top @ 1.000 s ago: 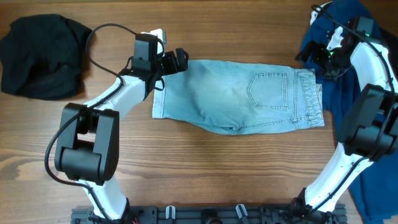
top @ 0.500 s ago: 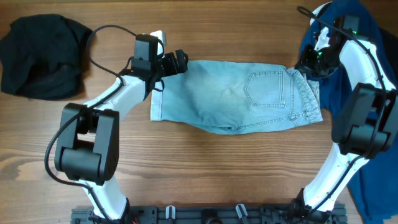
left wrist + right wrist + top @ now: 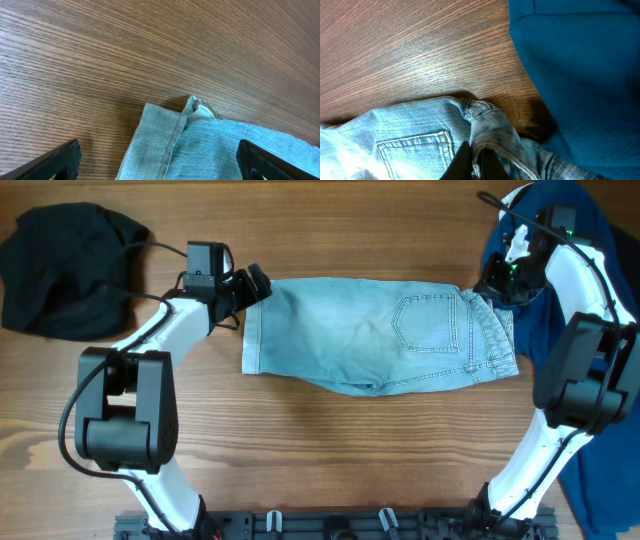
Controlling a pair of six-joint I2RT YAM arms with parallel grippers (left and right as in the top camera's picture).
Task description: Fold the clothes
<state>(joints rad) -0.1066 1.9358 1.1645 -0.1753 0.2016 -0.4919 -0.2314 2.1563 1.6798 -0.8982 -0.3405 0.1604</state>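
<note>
The right claw (image 3: pixel 495 284) is clamped together on the waistband of the shorts (image 3: pixel 370 335), at the garment's 2 o'clock corner. In the right wrist view its dark fingers (image 3: pixel 465 162) pinch a bunched fold of the denim band, with the cloth puckered just above the grip. The left claw (image 3: pixel 250 284) stands with its jaws wide apart at the shorts' 10 o'clock corner. In the left wrist view the two fingertips sit far out to either side, and the stitched hem corner of the shorts (image 3: pixel 170 145) lies between them. Whether either tip touches the cloth cannot be told.

The shorts lie spread flat on the wooden table (image 3: pixel 300 450), a little toward 12 o'clock from its centre, with the leg hem pointing to 9 o'clock and the waistband to 3 o'clock. A stitched back pocket (image 3: pixel 428 323) faces up near the waistband end. The lower edge of the shorts curves down toward 6 o'clock.

A blue garment (image 3: pixel 528 330) lies along the table's 3 o'clock side, just beside the waistband and running under the right arm. A black garment (image 3: pixel 65 270) sits crumpled at 10 o'clock, well apart from the shorts.
</note>
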